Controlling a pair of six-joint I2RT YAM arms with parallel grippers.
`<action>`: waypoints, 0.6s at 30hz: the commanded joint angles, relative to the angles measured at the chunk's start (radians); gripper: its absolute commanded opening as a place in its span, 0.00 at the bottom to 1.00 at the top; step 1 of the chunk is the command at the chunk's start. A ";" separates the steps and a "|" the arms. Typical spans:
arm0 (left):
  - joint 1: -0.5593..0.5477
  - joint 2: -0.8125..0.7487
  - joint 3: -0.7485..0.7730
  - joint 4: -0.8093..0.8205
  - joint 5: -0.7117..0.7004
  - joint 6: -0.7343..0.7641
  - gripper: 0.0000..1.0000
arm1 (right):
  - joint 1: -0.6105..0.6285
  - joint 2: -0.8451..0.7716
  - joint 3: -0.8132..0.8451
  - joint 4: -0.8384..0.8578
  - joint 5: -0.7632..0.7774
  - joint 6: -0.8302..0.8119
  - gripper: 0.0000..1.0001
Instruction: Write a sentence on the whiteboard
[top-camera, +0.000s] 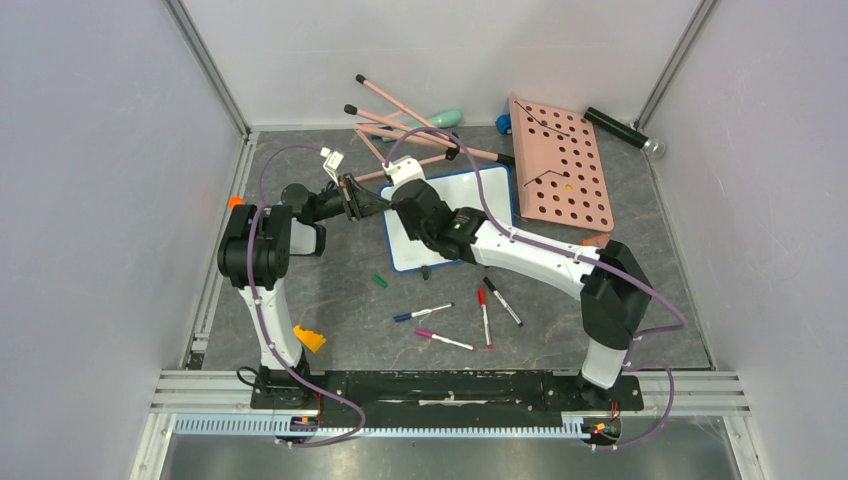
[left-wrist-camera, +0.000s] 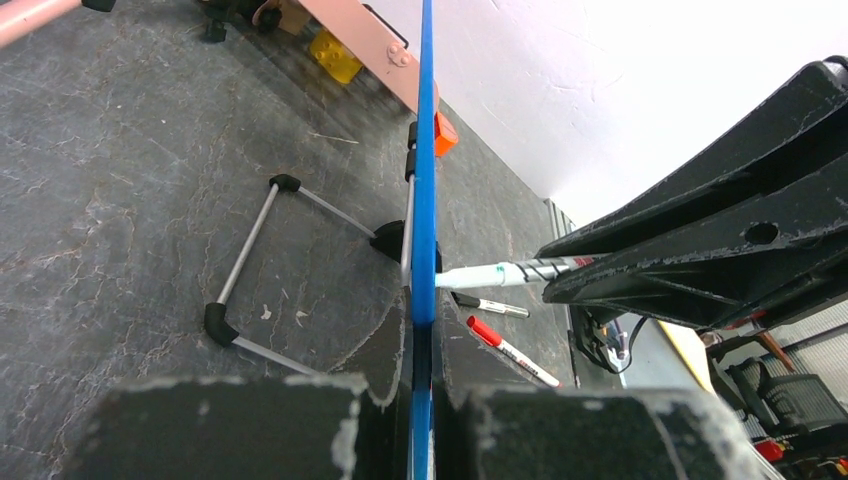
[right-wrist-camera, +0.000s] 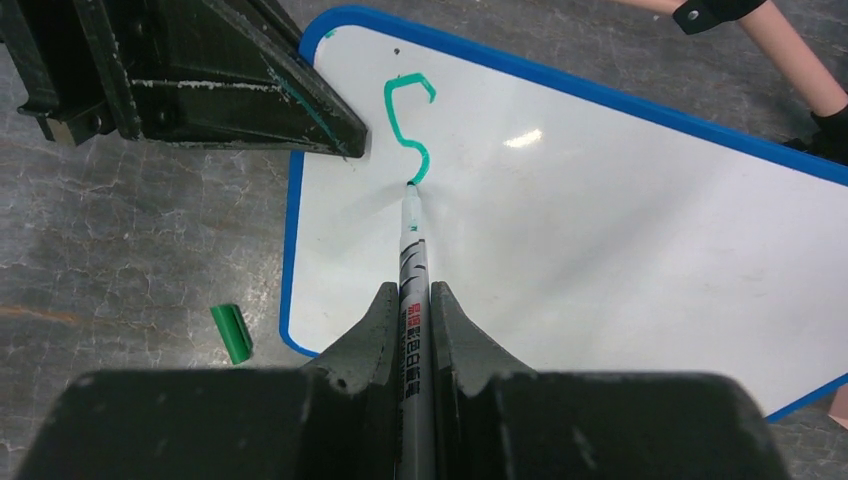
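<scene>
Glossy whiteboard (right-wrist-camera: 600, 250), matt mottled tabletop (right-wrist-camera: 120, 250)

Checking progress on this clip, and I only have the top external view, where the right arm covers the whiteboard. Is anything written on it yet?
Observer: Yes. The right wrist view shows one green stroke near a corner of the whiteboard. It is shaped like an S, and there is no full word.
Operator: Is the pen on the surface?
Observer: The right hand is shut on a marker, and its tip touches the board at the stroke's lower end.
Operator: And the left hand, just resting nearby?
Observer: No. In the left wrist view the left hand is clamped on the board's blue frame, with the edge running between its fingers.
</scene>
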 joint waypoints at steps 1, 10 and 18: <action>-0.002 -0.042 -0.003 0.069 0.035 0.028 0.02 | -0.008 -0.015 -0.025 0.021 -0.075 -0.007 0.00; -0.002 -0.043 -0.004 0.069 0.036 0.028 0.02 | -0.009 0.016 0.026 0.054 -0.144 0.000 0.00; -0.002 -0.045 -0.004 0.069 0.035 0.029 0.02 | -0.010 -0.071 -0.011 0.092 -0.159 -0.017 0.00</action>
